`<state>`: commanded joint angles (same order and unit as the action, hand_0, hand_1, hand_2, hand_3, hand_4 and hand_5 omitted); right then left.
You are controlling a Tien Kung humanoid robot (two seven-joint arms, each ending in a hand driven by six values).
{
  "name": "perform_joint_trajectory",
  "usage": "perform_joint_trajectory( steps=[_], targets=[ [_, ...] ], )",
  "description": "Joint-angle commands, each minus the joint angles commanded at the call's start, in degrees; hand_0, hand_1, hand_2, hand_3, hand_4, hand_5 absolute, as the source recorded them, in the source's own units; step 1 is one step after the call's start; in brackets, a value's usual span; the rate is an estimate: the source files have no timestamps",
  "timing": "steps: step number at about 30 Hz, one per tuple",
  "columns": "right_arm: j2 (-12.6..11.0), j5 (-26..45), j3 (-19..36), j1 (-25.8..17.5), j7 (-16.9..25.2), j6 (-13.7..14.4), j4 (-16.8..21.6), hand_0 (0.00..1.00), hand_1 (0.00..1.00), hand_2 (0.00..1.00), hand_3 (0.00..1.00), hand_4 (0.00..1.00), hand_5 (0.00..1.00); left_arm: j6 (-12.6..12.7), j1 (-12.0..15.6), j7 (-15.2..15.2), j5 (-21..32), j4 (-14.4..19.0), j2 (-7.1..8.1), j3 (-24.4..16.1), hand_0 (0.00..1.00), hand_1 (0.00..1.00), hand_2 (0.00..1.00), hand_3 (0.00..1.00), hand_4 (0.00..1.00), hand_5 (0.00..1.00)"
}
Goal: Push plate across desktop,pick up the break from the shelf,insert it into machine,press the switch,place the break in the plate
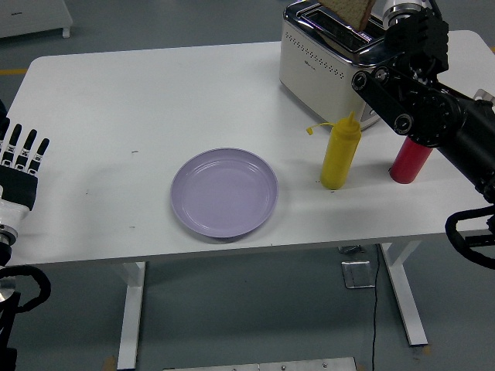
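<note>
A: Head view: right hand (410,35) curled on the bread (356,11), over the toaster (329,54) slot. Left hand (19,158) open, resting at the table edge.

B: Plate (224,193) mid-table. Risk: tilted slice could catch the slot rim.

Left arm: low at the left edge, resting.
Left hand (19,166): upright, palm side away. Its fingers (27,145) are straight and side by side, pointing up, and hold nothing.
Right arm (433,116): comes in from the right edge and reaches up and to the left, high over the far side of the tabletop.
Right hand (414,35): at the top, curled. Its fingers hold a bread slice (354,11) from the right side.
</note>
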<state>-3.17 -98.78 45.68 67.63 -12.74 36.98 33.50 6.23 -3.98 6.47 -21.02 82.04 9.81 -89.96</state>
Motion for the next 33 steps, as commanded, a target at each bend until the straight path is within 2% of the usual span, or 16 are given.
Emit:
perform_joint_trajectory(
  steps=[13,33],
  targets=[
    [0.57,-0.52,-0.38,-0.11,0.61,0.0,-2.81,0.323,0.343,0.437,0.482,0.154,0.002,0.29,-0.15,0.56,0.14,0.08,0.01,0.54,0.817,0.87,0.938,0.803,0.611,0.998],
    [1.03,-0.97,-1.41,-0.39,-0.68,0.0,-4.33,0.337,0.352,0.445,0.492,0.156,0.002,0.74,-0.26,1.35,0.37,0.03,0.11,0.75,0.818,0.87,0.94,0.803,0.61,0.998]
  ],
)
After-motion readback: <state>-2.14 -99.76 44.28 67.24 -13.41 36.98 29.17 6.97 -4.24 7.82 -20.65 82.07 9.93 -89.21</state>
